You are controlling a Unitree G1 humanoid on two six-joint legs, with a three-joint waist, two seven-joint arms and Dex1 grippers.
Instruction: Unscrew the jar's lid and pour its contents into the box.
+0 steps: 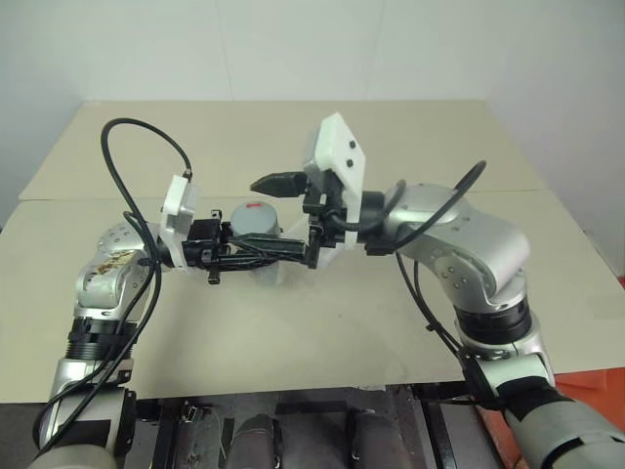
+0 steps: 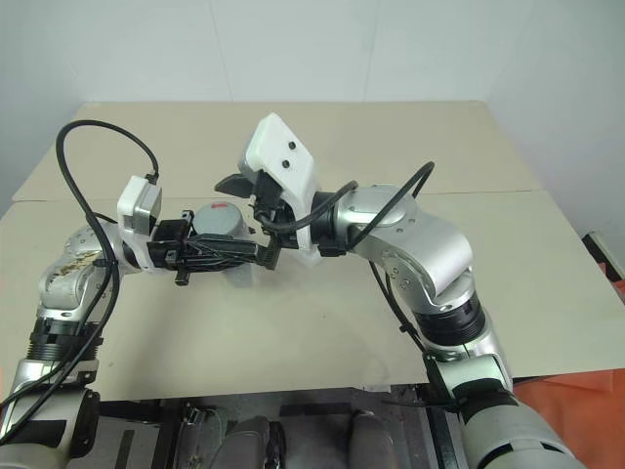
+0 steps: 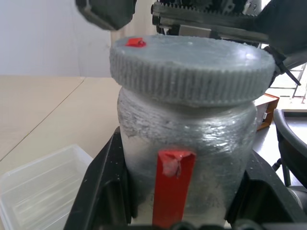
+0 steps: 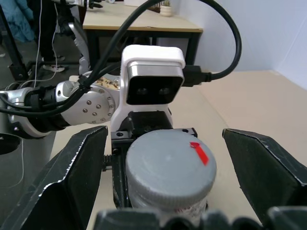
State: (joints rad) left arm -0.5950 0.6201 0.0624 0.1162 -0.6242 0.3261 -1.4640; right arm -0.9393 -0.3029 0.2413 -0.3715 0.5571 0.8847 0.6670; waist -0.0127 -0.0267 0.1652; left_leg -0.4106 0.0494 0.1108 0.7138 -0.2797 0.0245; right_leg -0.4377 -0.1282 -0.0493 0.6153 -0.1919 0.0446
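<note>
Jaws clamped: left gripper (image 1: 256, 252) grips the silvery jar (image 3: 184, 165); right gripper (image 4: 170, 165) gapes around its ribbed grey lid (image 4: 169, 160).

Jar (image 3: 187, 158): one, silvery-clear, with one vertical red stripe (image 3: 172, 184) on its side.

Lid (image 4: 170, 160): one, round and grey, seated on the jar, bearing one small red mark (image 4: 199, 152) on top.

Box (image 3: 41, 189): one, a shallow clear plastic tray on the tabletop.

Grippers: two. One left gripper (image 1: 256, 250), one right gripper (image 1: 293, 217). Two black fingers on each, four in all.

Wrist cameras: two, one white housing per arm, left (image 1: 178, 207) and right (image 1: 337, 161).

Black cables: two, one looping from each arm, left (image 1: 127, 166) and right (image 1: 444, 210).

Tables: two beige tabletops, near (image 1: 322, 322) and far (image 1: 244, 132), one seam between them.
</note>
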